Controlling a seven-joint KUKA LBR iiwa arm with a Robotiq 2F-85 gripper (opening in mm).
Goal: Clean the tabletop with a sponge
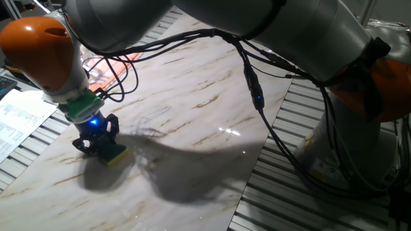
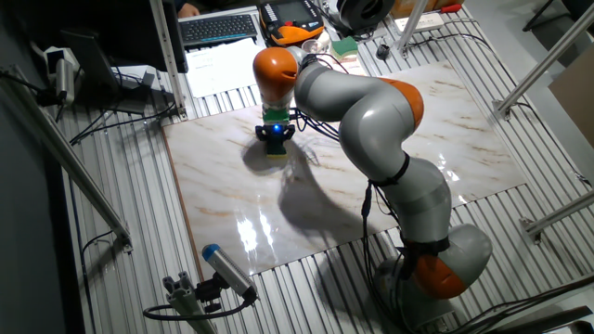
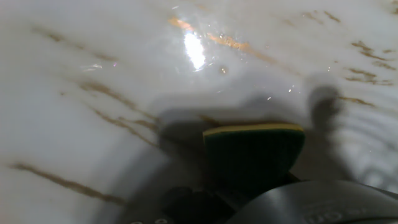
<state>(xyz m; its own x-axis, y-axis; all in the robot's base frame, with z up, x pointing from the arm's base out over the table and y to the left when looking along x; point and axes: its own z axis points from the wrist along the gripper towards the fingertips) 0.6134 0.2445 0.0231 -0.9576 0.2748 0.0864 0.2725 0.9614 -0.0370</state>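
Note:
The tabletop is a glossy white marble-look slab with brown veins; it also shows in the other fixed view and fills the hand view. My gripper is shut on the sponge, dark green with a thin yellow layer underneath, and holds it just above the slab near its left edge. In the other fixed view the gripper holds the sponge near the slab's far edge. In the hand view the sponge sits at the bottom centre, its yellow edge toward the slab.
Grey slatted surface surrounds the slab. Black cables hang from the arm over the slab. Papers lie at the left. A paler green-and-yellow sponge, a keyboard and clutter sit beyond the far edge. A camera stands in front.

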